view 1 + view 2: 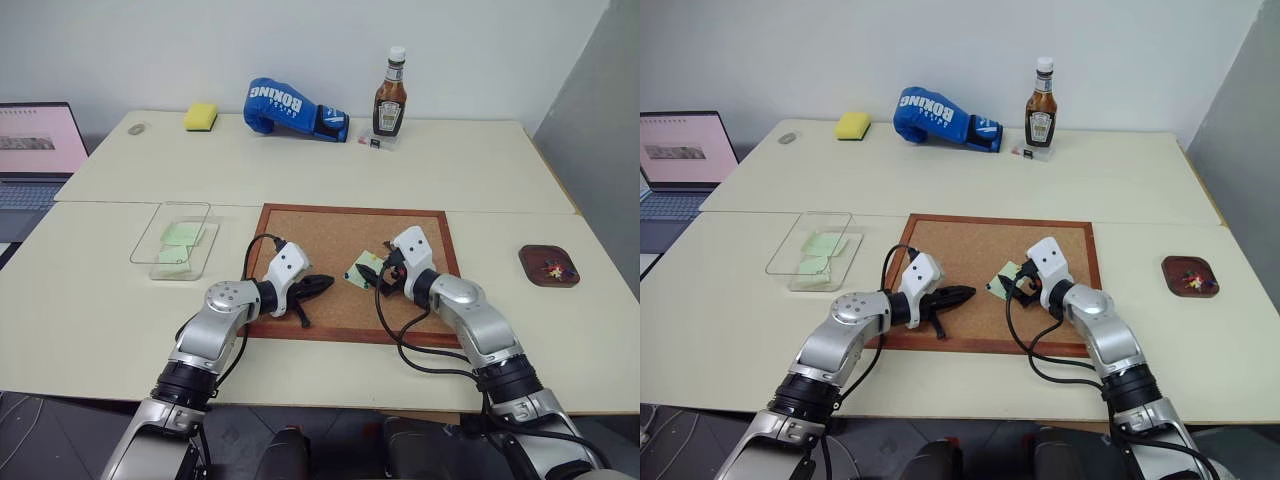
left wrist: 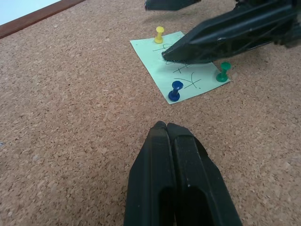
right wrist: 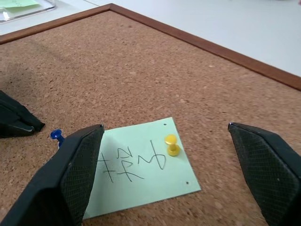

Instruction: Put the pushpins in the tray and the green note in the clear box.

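Note:
The green note (image 3: 141, 174) lies on the cork board (image 1: 320, 230), pinned by a yellow pushpin (image 3: 171, 145), a blue one (image 2: 175, 90) and a green one (image 2: 224, 71). My right gripper (image 3: 164, 128) is open low over the note, its fingers standing either side of the yellow pin without touching it. To the left of the note, my left gripper (image 1: 322, 285) is shut and empty just above the cork. The clear box (image 1: 172, 240) at the left holds pale green notes. The dark brown tray (image 1: 548, 265) at the right has small coloured pins in it.
Along the back of the table are a blue boxing glove (image 1: 290, 108), a sauce bottle (image 1: 390, 98) and a yellow sponge (image 1: 200, 117). An open laptop (image 1: 35, 150) stands at the far left.

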